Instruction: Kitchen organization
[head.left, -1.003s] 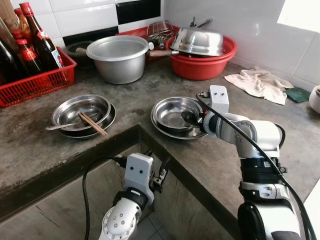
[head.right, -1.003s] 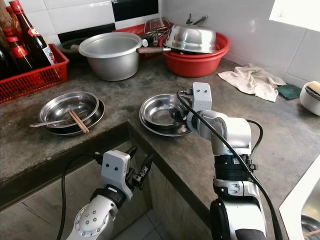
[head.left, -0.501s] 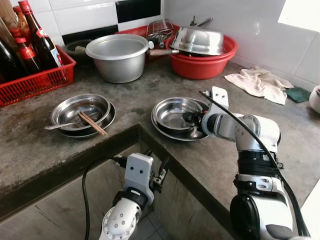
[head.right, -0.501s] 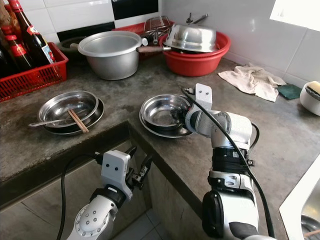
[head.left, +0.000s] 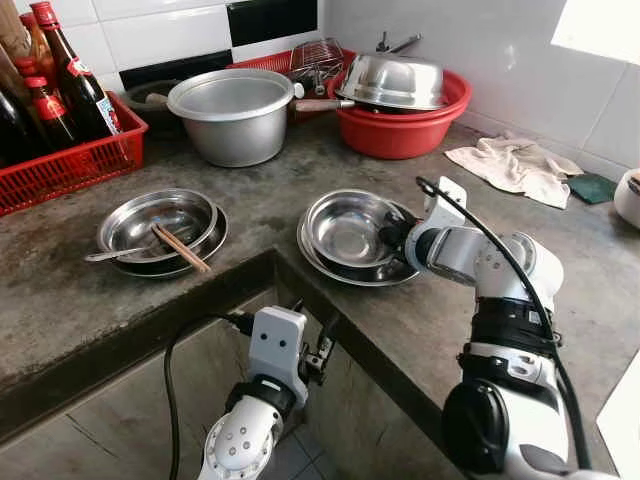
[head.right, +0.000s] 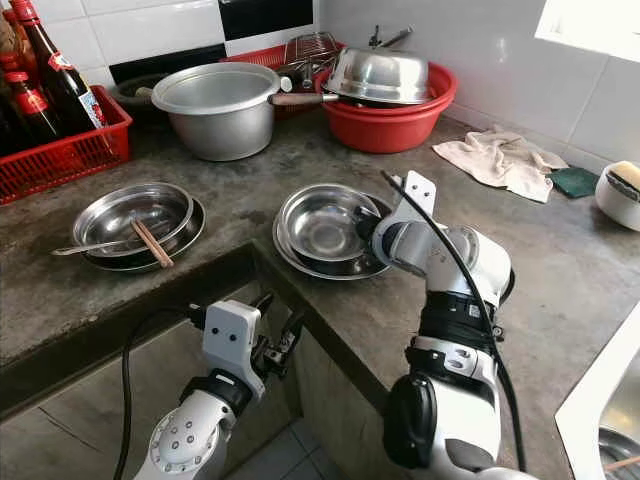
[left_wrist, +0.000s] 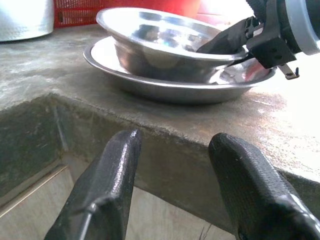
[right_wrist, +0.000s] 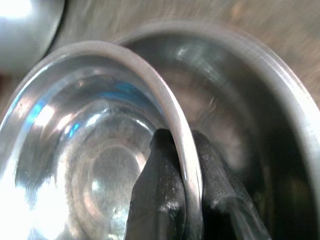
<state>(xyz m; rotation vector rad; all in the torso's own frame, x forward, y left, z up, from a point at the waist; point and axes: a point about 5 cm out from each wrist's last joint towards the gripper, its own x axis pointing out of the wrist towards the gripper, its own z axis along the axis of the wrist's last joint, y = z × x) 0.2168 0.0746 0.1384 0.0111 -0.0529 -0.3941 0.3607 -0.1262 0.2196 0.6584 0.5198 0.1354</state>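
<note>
Concrete counter (head.left: 120, 300): spans frame. Large aluminium pot (head.left: 232, 115): upper centre. Steel plate (head.left: 330, 258): centre, near counter corner. Steel bowl (head.left: 345, 225): nested on plate. Right gripper (right_wrist: 180, 180): pinching bowl rim, one finger inside, one outside. Left gripper (left_wrist: 172, 187): spread, lower centre, below counter edge.

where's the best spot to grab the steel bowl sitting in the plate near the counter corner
Take the steel bowl by its thin rim on the side nearest the right arm, one finger inside and one outside. The rim stands up above the plate under it, so it can be pinched there. The right end effector is already shut on that rim this way.
</note>
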